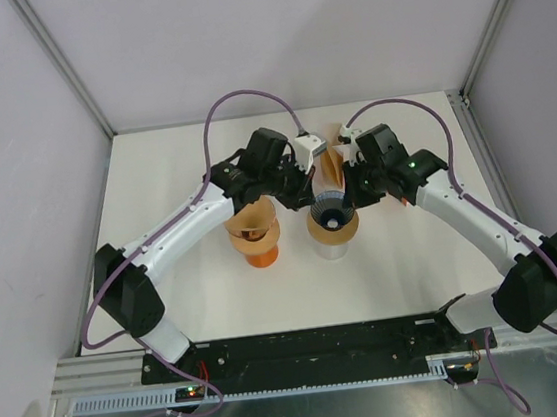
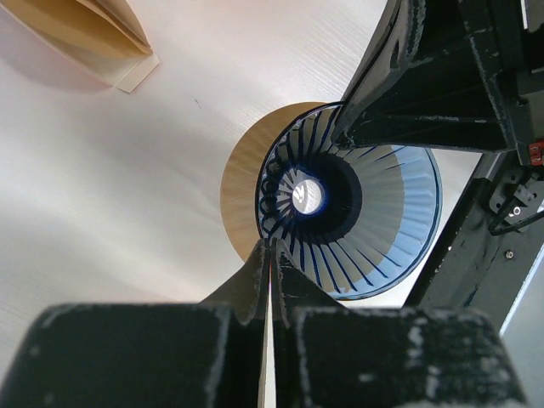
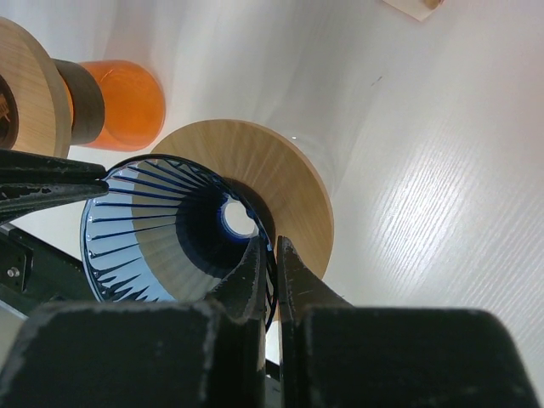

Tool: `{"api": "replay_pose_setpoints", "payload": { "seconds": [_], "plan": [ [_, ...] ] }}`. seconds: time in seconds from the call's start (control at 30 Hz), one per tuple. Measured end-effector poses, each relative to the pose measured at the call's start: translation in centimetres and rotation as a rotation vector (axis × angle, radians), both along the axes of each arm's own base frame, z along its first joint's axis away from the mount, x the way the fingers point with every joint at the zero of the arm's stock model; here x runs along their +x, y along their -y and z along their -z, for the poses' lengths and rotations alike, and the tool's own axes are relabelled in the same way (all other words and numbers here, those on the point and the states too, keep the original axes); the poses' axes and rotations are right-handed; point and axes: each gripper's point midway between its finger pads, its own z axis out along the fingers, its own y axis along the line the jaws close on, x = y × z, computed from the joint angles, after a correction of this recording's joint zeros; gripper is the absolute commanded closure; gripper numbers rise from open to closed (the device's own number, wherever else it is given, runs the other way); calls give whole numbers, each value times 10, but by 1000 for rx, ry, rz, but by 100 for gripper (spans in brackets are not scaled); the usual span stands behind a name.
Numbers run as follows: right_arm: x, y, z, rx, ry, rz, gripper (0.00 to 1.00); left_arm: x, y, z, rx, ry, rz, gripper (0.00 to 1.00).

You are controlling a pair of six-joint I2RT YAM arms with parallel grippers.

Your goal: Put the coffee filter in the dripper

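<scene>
The left gripper (image 2: 272, 255) and right gripper (image 3: 274, 255) are clamped shut on opposite sides of the dripper (image 2: 387, 212) rim, while the folded filter (image 2: 93, 38) lies on the table (image 1: 415, 253) just beyond, so one gripper likely must let go to fetch it.

White table (image 1: 406, 264), orange vessel (image 3: 127, 98), perhaps glass, with wooden collar (image 3: 34, 85)
</scene>
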Motion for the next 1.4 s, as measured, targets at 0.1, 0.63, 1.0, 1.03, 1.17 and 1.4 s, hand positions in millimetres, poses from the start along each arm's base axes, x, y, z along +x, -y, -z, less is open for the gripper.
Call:
{"api": "replay_pose_setpoints", "payload": {
  "seconds": [0.1, 0.63, 1.0, 1.03, 1.17, 1.4],
  "plan": [
    [1, 0, 1, 1, 3, 1, 100, 0, 0, 1, -1, 4, 2, 100],
    [2, -2, 5, -6, 36, 28, 100, 1, -1, 5, -16, 61, 30, 100],
    [8, -6, 8, 30, 85, 43, 100, 3, -2, 11, -11, 96, 47, 100],
    [9, -6, 8, 32, 89, 43, 100, 3, -2, 12, -10, 100, 47, 100],
    [10, -7, 11, 40, 98, 45, 100, 4, -3, 14, -9, 113, 50, 100],
    [11, -8, 11, 48, 110, 46, 100, 6, -3, 15, -11, 128, 52, 100]
  ]
}}
